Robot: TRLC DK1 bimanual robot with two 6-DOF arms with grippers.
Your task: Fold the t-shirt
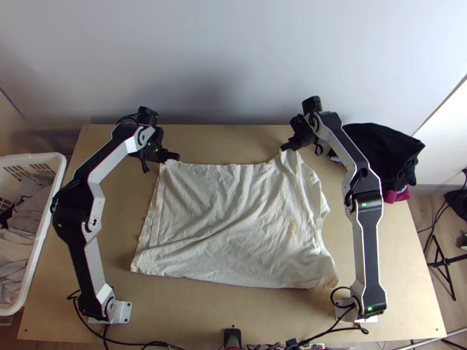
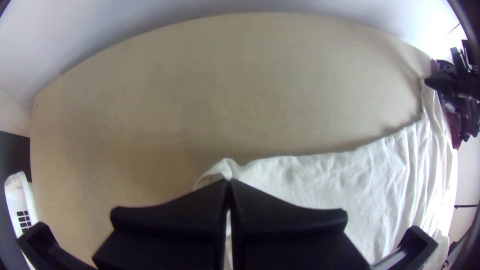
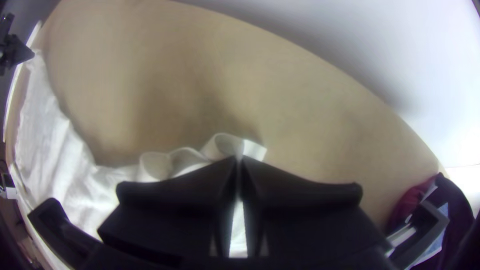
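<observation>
Left gripper [image 2: 228, 181] and right gripper [image 3: 239, 159] both clamp the far edge of the t-shirt [image 1: 233, 216], spread on the table [image 1: 233, 309]; if I pull unevenly, the ruffled right side could slip, skewing my fold!

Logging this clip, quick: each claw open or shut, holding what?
Left claw: closed, holding a corner of the shirt.
Right claw: closed, holding the shirt's edge.

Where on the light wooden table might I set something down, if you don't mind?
Bare table borders the white cloth t-shirt on its near side, and separates its far edge from the pale wall. Crowded: its far corners, held by left gripper and right gripper, and the black clothes, far right.
</observation>
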